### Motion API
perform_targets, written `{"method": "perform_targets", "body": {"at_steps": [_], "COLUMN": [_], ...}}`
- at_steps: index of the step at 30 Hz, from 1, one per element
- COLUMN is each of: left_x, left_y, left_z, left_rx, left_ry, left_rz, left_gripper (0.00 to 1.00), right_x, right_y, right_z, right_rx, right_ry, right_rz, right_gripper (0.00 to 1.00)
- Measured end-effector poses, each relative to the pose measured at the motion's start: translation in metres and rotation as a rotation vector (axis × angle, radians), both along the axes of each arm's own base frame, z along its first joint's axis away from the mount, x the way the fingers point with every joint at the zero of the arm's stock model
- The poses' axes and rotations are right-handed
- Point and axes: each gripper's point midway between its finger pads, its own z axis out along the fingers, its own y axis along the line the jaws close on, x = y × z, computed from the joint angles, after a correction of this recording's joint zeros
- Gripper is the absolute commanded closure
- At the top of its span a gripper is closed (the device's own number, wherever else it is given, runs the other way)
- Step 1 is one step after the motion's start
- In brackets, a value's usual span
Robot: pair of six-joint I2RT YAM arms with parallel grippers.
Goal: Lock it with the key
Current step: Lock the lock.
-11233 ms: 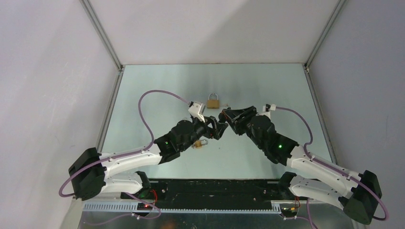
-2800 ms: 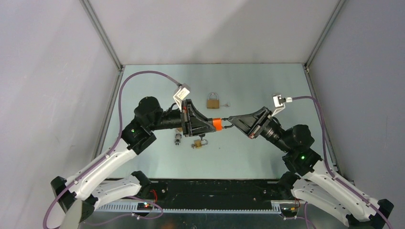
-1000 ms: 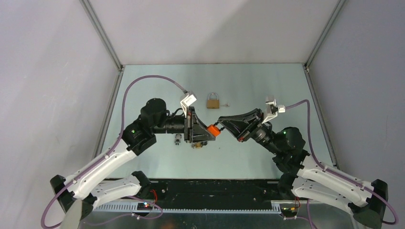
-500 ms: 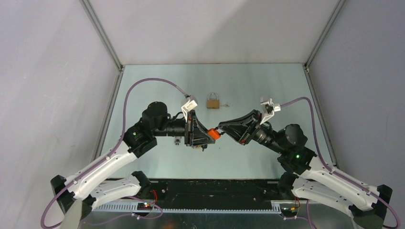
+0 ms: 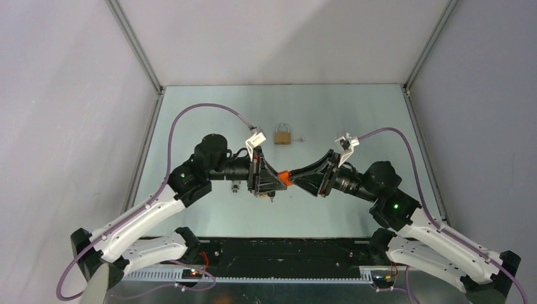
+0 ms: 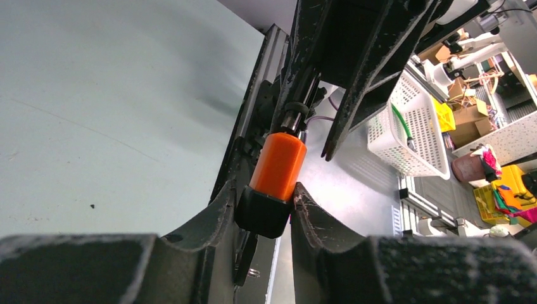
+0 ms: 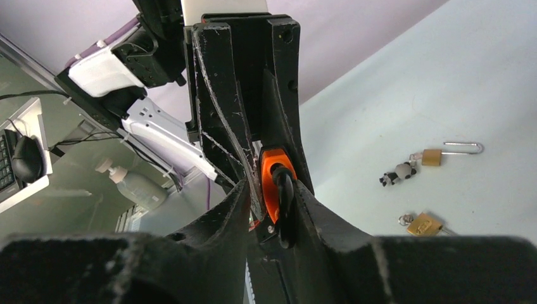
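An orange padlock with a black base hangs above the table between both grippers. My left gripper is shut on its black base. From that base a dark key sticks out, partly hidden. My right gripper stands open around the lock's black shackle. The shackle rests against one finger, and a gap shows at the other finger. In the left wrist view the right gripper's fingers spread either side of the shackle end.
A brass padlock with a small key beside it lies at the table's far middle. A second brass padlock with its shackle open and a panda charm lies under the left gripper.
The right gripper has narrowed its jaws at the shackle end. Both grippers and the orange lock have risen higher above the table, and the right arm has drawn closer.
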Motion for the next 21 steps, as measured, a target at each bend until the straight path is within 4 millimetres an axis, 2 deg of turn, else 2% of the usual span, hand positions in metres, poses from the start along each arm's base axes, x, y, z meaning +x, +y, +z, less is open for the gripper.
{"method": "perform_targets", "body": {"at_steps": [7, 12, 21], "left_x": [-0.001, -0.001, 0.009], "left_y": [0.0, 0.001, 0.003], "left_z": [-0.009, -0.011, -0.012], "left_rx": [0.03, 0.041, 0.053], "left_ry": [0.017, 0.017, -0.005], "left_rz": [-0.017, -0.018, 0.016], "left_gripper": [1.0, 1.0, 1.0], "right_x": [-0.004, -0.006, -0.009], "right_y": [-0.002, -0.003, -0.009], "right_z": [-0.012, -0.019, -0.028], "right_rx": [-0.04, -0.063, -0.114], "right_ry": [0.035, 0.056, 0.112], "right_rz": [0.026, 0.039, 0.043], "right_gripper": [0.65, 0.61, 0.55]}}
